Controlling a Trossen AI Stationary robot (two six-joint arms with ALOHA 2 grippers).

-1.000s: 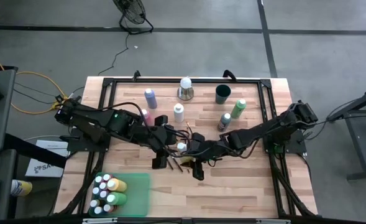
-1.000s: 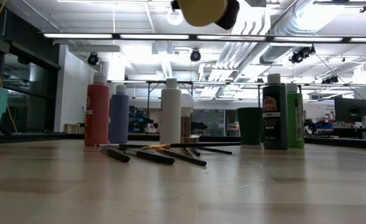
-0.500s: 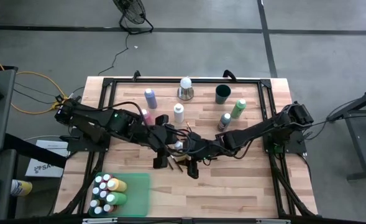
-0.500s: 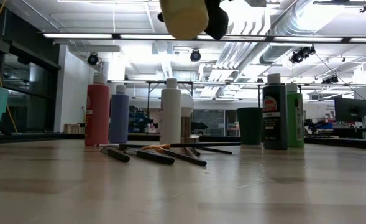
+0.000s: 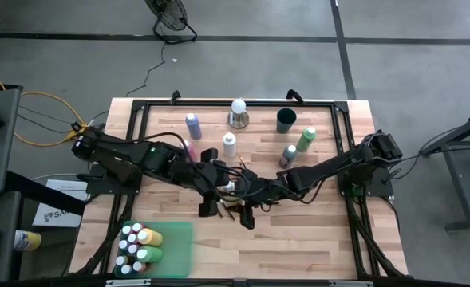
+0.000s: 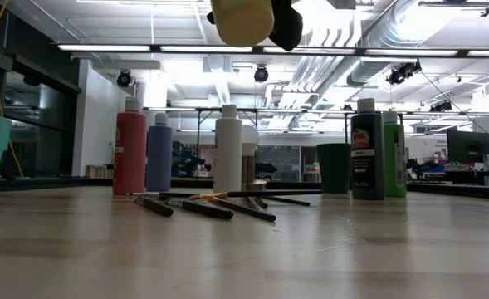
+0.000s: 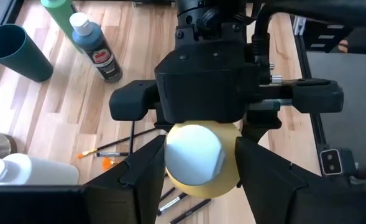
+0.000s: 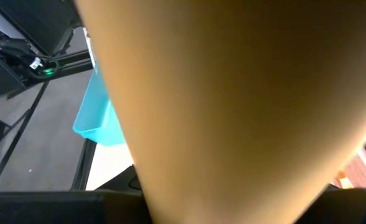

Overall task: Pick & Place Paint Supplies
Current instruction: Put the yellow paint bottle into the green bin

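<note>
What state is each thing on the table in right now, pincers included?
Yellow bottle: lifted in the air, capped.
Right pincer: shut on the yellow bottle.
Left pincer: at the same bottle, grip unclear.
Red bottle, purple bottle, white bottle, two green bottles: upright, capped.
Brushes: lying flat.
Dark cup: upright.
Teal bin: holding several bottles.

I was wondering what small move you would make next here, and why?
Probably close the left gripper. Only the right gripper is clearly closed on the yellow bottle in mid-air over the brushes, and the teal bin holding other bottles sits on the left arm's side, so the left gripper can carry it there.
</note>
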